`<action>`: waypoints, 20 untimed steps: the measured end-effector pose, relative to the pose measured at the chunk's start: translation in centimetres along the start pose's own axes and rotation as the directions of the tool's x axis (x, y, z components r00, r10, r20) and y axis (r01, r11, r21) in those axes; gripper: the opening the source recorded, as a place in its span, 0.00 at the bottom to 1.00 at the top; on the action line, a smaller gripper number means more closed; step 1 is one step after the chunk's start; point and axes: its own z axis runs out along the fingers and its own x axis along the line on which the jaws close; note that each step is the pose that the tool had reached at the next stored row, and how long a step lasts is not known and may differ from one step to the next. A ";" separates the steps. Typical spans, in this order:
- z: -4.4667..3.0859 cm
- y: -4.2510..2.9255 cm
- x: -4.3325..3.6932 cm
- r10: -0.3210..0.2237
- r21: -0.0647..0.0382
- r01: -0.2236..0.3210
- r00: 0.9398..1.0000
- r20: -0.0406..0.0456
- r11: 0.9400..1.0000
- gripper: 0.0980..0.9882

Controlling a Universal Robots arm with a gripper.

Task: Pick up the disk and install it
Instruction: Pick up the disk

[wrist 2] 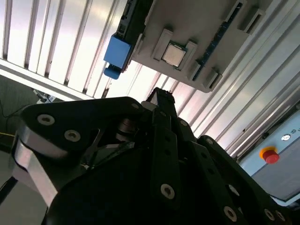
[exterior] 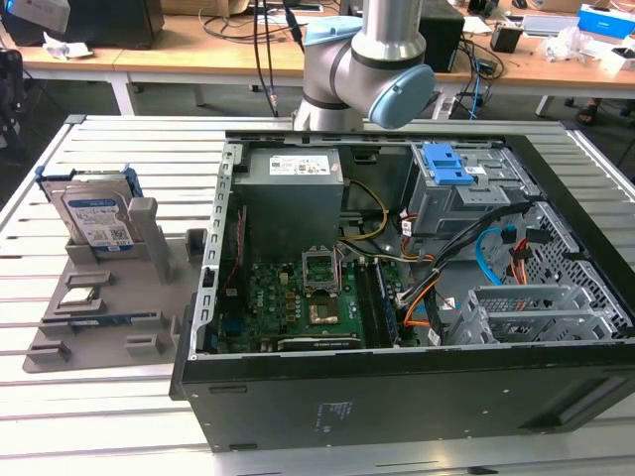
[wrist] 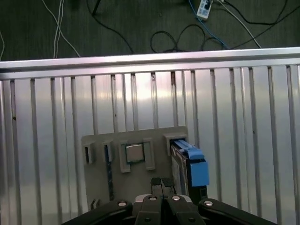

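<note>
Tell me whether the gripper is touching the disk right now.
Apart. In the second wrist view, bare table slats show between the gripper and the disk, which sits in its grey holder.

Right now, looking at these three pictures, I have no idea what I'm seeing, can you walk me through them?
It is one robot arm working at a slatted metal table. The exterior view comes from a camera standing off the arm; both wrist views come from cameras riding on the arm, looking past its black tool. On the table sits an open computer case, and on the exterior view's left a grey tray. The disk, in its blue frame, stands on edge in the tray; a square processor chip lies flat near it. The tool is shut and holds nothing; the disk is not yet picked up.
</note>
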 end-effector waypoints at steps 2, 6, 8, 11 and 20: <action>0.00 0.00 0.00 -0.018 0.000 0.018 1.000 -0.001 1.000 0.01; 0.00 0.00 0.00 -0.053 0.000 0.053 0.999 -0.002 0.999 0.01; 0.00 0.00 0.00 -0.053 0.000 0.053 0.999 -0.002 0.999 0.01; 0.00 0.01 0.00 -0.053 0.000 0.053 0.999 -0.002 0.999 0.08; 0.00 0.02 0.00 -0.048 0.000 0.048 0.999 -0.002 0.999 0.43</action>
